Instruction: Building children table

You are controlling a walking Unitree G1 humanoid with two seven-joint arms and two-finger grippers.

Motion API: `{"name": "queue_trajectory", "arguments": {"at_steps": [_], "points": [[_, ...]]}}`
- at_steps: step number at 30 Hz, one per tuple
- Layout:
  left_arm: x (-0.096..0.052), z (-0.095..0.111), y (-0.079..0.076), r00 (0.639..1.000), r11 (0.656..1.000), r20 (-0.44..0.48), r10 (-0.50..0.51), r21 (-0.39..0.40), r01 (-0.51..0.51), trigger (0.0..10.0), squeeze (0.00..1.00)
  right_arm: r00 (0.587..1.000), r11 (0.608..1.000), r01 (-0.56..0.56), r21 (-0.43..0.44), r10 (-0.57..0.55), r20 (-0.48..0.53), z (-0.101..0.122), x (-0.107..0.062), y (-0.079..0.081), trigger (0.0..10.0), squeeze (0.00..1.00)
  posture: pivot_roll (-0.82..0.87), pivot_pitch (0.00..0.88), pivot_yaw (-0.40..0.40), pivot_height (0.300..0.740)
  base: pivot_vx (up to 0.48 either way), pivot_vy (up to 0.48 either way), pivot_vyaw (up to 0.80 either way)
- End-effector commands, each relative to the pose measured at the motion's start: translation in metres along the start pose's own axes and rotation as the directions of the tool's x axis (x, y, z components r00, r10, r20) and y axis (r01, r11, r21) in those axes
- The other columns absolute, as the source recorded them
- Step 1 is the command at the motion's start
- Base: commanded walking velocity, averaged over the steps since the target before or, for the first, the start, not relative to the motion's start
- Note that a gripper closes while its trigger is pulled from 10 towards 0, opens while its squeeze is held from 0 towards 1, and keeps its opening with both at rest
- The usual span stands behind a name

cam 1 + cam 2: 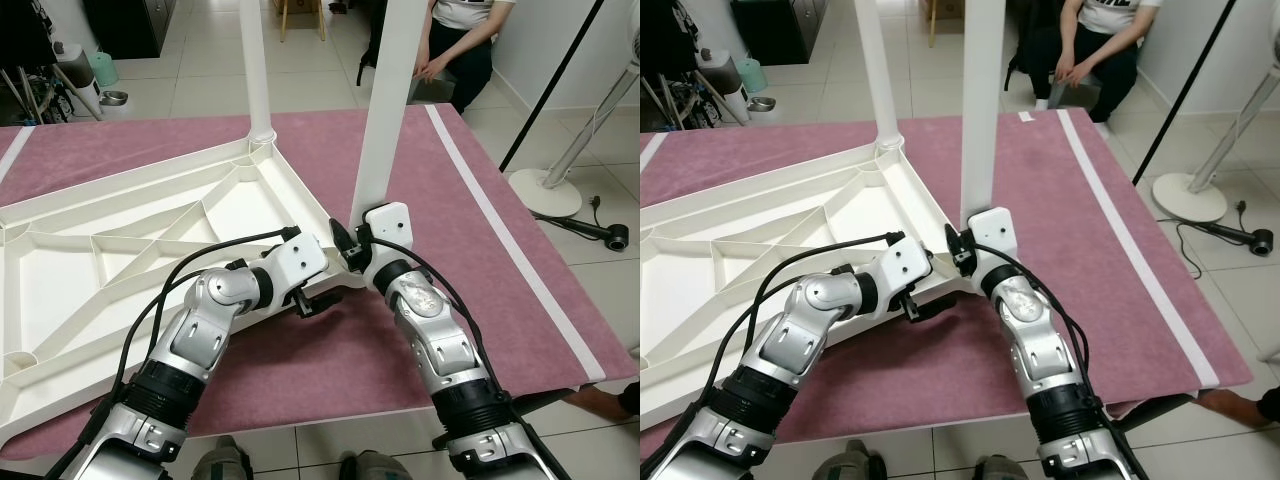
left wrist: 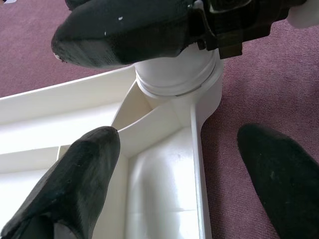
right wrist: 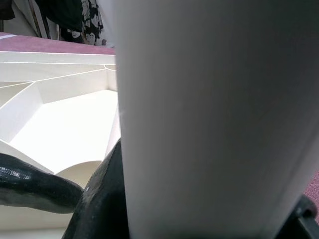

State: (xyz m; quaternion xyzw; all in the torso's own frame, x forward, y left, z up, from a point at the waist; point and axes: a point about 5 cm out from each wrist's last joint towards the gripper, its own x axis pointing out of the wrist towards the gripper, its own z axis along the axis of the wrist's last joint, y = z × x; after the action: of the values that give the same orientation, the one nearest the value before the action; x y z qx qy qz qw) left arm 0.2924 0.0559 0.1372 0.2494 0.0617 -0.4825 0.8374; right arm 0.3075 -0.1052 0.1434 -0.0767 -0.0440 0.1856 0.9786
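A white children's tabletop [image 1: 120, 250] lies upside down on a maroon rug [image 1: 400, 150]. One white leg [image 1: 255, 60] stands in its far corner socket. A second leg [image 1: 385, 100] stands upright in the near right corner socket [image 2: 177, 74]. My right gripper [image 1: 350, 245] is shut on this second leg just above the socket; the leg [image 3: 214, 114] is pressed against a black finger [image 3: 99, 199]. My left gripper [image 1: 315, 295] is open and straddles the tabletop rim beside that corner, one finger [image 2: 75, 194] inside the tabletop, the other over the rug.
A person [image 1: 460, 40] sits beyond the rug's far side. A fan stand [image 1: 545, 190] and a slanted black pole [image 1: 550, 90] are on the tiles to the right. A white stripe [image 1: 500, 220] runs along the rug's right side. Someone's foot [image 1: 600, 400] is at the lower right.
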Motion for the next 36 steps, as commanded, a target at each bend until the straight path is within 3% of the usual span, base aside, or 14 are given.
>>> {"name": "queue_trajectory", "arguments": {"at_steps": [1, 36], "points": [[-0.002, -0.0019, 0.0114, 0.974, 0.974, -0.005, 0.228, 0.003, -0.228, 10.0, 1.0, 0.999, 0.999, -0.026, -0.044, 0.024, -0.047, -0.0062, 0.0003, 0.0043, 10.0, 0.0, 0.02, 0.0, 0.115, 0.74, 0.0, 0.0, 0.0], [-0.002, -0.0019, 0.0114, 0.974, 0.974, -0.005, 0.228, 0.003, -0.228, 10.0, 1.0, 0.999, 0.999, -0.026, -0.044, 0.024, -0.047, -0.0062, 0.0003, 0.0043, 10.0, 0.0, 0.02, 0.0, 0.115, 0.74, 0.0, 0.0, 0.0]]}}
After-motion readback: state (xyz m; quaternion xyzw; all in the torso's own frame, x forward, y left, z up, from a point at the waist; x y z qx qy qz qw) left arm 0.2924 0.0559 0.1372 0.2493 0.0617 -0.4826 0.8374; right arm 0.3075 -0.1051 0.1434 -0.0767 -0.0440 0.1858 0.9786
